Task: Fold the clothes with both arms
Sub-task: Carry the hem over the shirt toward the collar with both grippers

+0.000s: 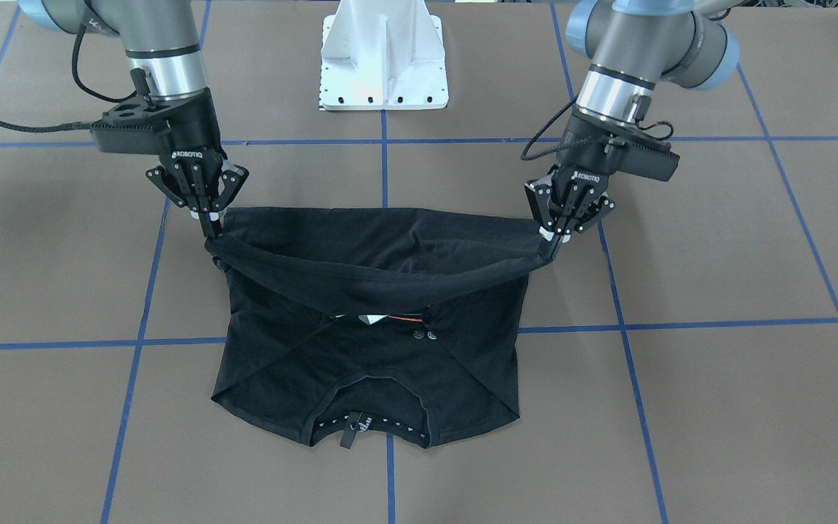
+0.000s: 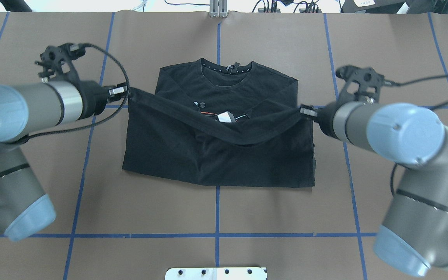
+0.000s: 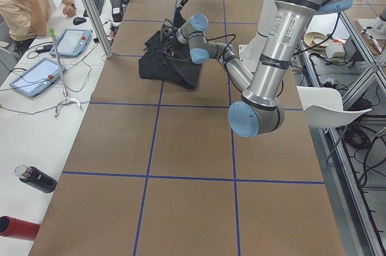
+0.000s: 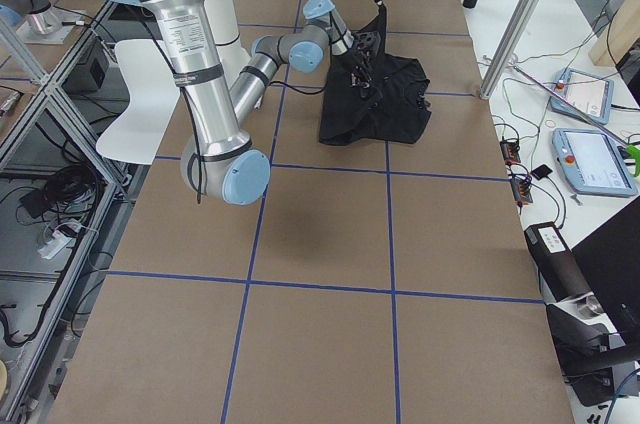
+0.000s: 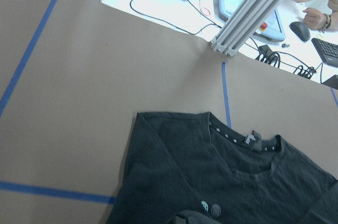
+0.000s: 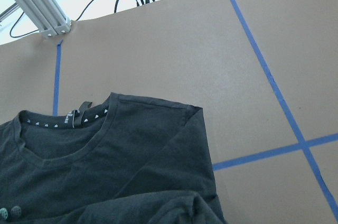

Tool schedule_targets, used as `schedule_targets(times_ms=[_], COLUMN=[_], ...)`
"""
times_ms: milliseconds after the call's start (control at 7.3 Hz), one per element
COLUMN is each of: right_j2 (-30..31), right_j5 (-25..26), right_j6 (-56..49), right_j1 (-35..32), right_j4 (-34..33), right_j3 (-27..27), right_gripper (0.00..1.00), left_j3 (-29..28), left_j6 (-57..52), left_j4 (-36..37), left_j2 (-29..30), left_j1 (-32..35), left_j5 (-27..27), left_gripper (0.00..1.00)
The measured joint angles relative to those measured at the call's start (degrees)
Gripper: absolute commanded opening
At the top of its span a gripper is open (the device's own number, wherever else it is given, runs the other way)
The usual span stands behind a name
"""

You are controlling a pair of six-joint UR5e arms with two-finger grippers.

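Observation:
The black T-shirt [image 1: 361, 378] lies flat on the brown table with its sleeves folded in and its collar on the side away from the robot. Its hem edge is lifted off the table and stretched between both arms, sagging in the middle. My left gripper [image 1: 551, 244] is shut on one hem corner and my right gripper [image 1: 212, 229] on the other. In the overhead view the left gripper [image 2: 127, 91] and right gripper [image 2: 303, 110] hold the raised hem over the shirt [image 2: 216, 155]. A bit of the logo print [image 2: 224, 116] shows under the hem. Both wrist views show only the collar half [image 5: 222, 182] [image 6: 105, 160].
The white pedestal base [image 1: 384, 58] stands behind the shirt. Blue tape lines [image 1: 390, 480] cross the table. A person [image 3: 30, 2] sits at a side desk with tablets [image 3: 36, 75]. A bottle [image 3: 33, 179] stands there, and an aluminium post [image 5: 248, 12] stands at the table's far edge.

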State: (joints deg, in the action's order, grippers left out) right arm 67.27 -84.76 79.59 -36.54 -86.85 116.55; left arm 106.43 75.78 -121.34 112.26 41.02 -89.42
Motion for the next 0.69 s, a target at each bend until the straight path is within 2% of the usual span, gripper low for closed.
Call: schedule_targets(times_ms=[274,685], right_j2=[-4.84,-11.07], right_j5=[-0.95,-1.34], right_j6=[-1.37,-3.0], right_j1=[-3.43,-5.7], right_j4=[-0.68,0.46], right_j3=[-6.71,-19.75], right_gripper=[0.0,0.0], left_j3=[-7.69,-17.45], left_j6=[-2.49,-6.12], left_j4=[-0.55,-1.75], left_j2=[4.03,7.71], left_j1=[1.78,2.27], left_j5=[0.03,0.08], left_gripper=[0.0,0.0])
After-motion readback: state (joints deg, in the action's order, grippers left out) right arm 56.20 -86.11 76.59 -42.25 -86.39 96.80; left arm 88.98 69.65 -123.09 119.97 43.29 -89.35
